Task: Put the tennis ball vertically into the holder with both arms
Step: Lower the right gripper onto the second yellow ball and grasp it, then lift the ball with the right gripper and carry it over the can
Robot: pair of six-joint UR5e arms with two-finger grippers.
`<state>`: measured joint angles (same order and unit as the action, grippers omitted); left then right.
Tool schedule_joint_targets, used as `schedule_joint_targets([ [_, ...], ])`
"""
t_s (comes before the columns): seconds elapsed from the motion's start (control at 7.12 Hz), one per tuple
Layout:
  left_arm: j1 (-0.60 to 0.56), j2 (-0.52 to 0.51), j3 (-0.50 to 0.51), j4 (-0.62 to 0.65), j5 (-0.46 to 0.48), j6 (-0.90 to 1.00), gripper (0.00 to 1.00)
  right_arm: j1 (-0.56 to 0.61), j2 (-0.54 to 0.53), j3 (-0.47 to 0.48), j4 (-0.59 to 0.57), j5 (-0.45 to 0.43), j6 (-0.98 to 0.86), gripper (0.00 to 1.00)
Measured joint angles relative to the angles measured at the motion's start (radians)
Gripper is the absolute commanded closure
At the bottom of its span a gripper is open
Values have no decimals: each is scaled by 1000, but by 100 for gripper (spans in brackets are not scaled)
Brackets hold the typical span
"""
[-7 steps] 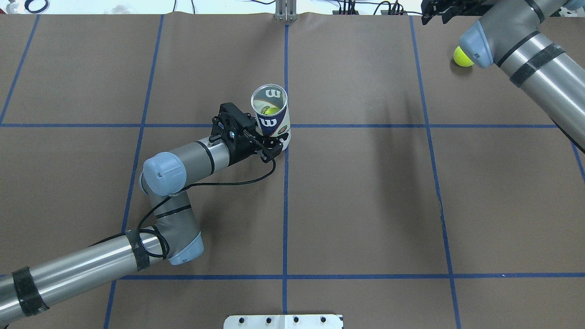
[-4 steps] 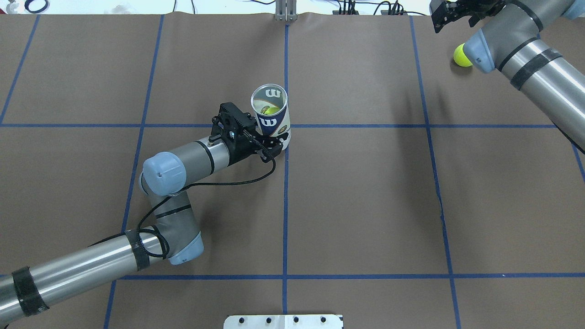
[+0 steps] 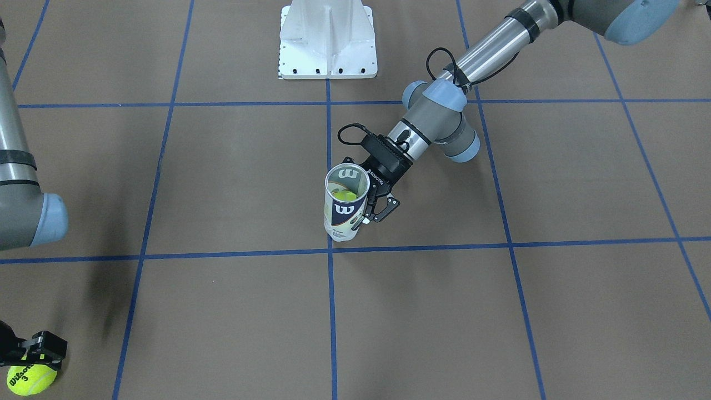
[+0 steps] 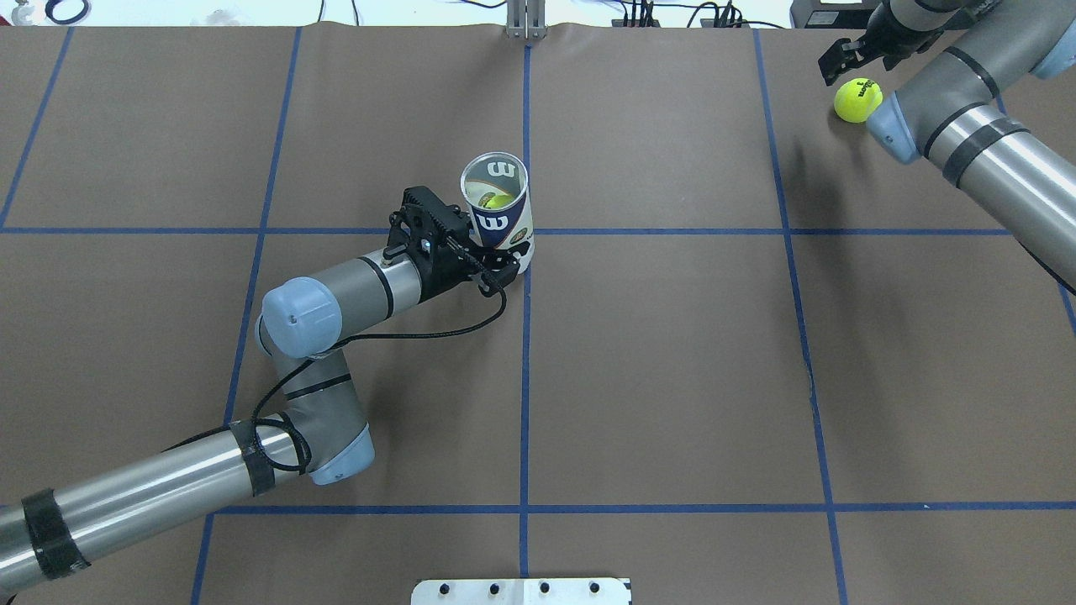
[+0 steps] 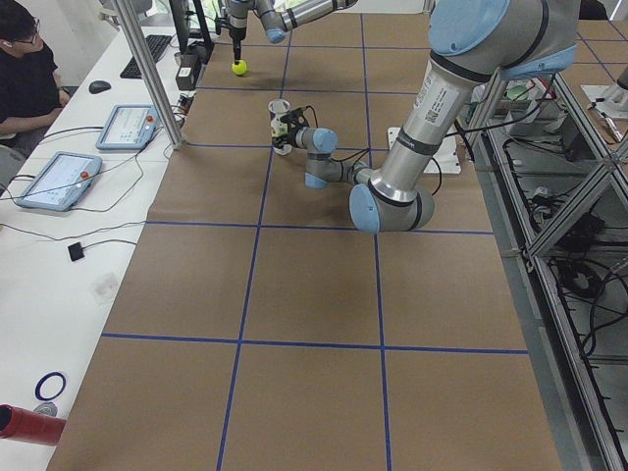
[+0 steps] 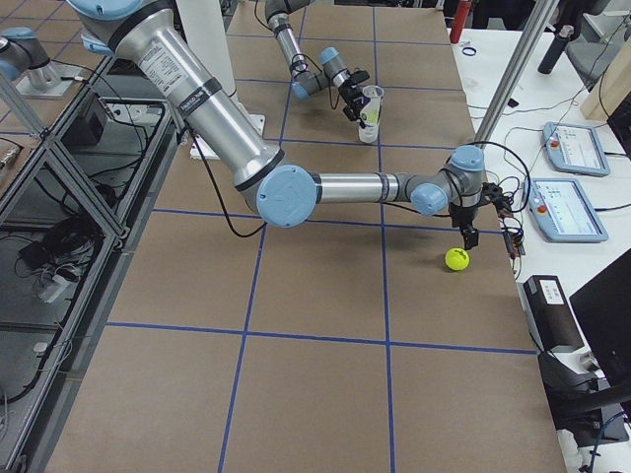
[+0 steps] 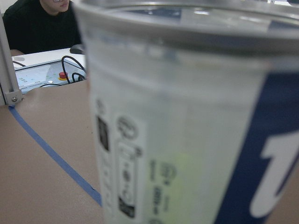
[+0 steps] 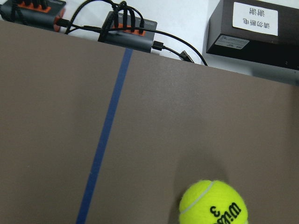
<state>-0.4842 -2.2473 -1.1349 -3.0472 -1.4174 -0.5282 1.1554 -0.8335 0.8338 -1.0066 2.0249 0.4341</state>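
The holder (image 4: 503, 214), a clear can with a navy-and-white label, stands upright near the table's middle. My left gripper (image 4: 508, 262) is shut on its lower part, also seen from the front (image 3: 365, 214). One yellow ball (image 3: 347, 195) lies inside the holder. It fills the left wrist view (image 7: 196, 121). A loose tennis ball (image 4: 857, 99) rests at the far right corner. My right gripper (image 4: 843, 60) hangs just beyond and above it, apart from it, and looks open. In the right wrist view the tennis ball (image 8: 214, 205) sits at the bottom edge, with no fingers showing.
The white metal base (image 3: 326, 39) stands at the robot's side of the table. Past the far edge are a black box (image 8: 254, 23) and cable hubs (image 8: 128, 30). A side table holds tablets (image 5: 130, 126), and a person (image 5: 25, 74) sits there.
My right arm has swung right and drawn its gripper in from past the far edge to just over the loose ball. The ball now shows whole. The left arm and holder stayed put.
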Motion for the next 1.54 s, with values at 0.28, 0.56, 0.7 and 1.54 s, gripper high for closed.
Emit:
schedule_joint_targets([
  [0.28, -2, 0, 0, 1, 0, 0, 27, -6, 2, -35, 8, -42, -22, 1],
  [0.56, -3, 0, 1, 1, 0, 1, 27, -22, 9, -59, 10, -82, -24, 1],
  [0.7, -3, 0, 1, 0, -1, 1, 27, -34, 12, -66, 11, -95, -23, 1],
  [1.54, -9, 0, 1, 0, -1, 1, 26, -64, 16, -124, 45, -161, -23, 100],
])
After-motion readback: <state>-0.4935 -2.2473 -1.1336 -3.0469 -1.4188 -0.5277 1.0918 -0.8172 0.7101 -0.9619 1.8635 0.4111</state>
